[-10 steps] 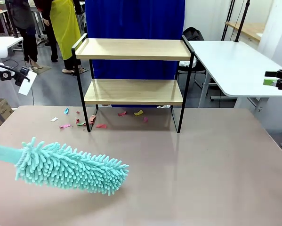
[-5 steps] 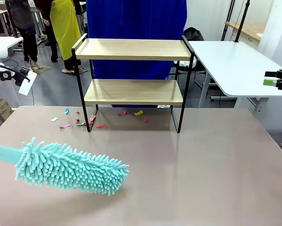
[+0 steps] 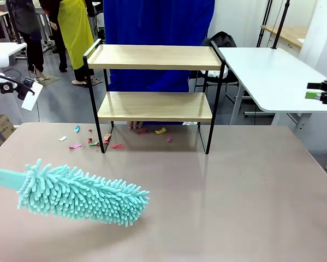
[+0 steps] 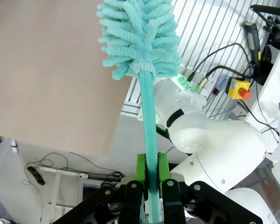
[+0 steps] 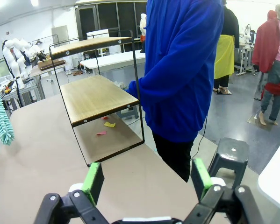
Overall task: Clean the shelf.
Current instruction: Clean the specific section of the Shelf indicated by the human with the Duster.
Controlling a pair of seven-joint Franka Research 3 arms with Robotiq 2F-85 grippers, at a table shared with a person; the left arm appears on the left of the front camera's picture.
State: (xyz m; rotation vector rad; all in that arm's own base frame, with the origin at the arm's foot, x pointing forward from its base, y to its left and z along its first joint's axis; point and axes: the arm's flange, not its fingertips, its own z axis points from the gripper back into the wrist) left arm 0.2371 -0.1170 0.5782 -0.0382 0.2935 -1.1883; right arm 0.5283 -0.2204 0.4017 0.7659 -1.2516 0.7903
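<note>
Clamping the duster (image 3: 81,194) in the left end effector (image 4: 151,166) for sweeping the shelf (image 3: 155,106), leaving the right end effector (image 5: 147,178) splayed, empty.

A brown bench (image 3: 250,196) is carrying coloured paper scraps (image 3: 117,146), lying scattered toward its 11 o'clock; a person in a blue top (image 3: 158,22) is standing at its 12 o'clock, with a black stool (image 5: 231,154) sitting just beside them; a white bench (image 3: 272,76) is standing at 2 o'clock; a cardboard box (image 3: 0,125) is resting on the floor at 9 o'clock; someone in a yellow apron (image 3: 73,27) is standing farther off at 11 o'clock.
</note>
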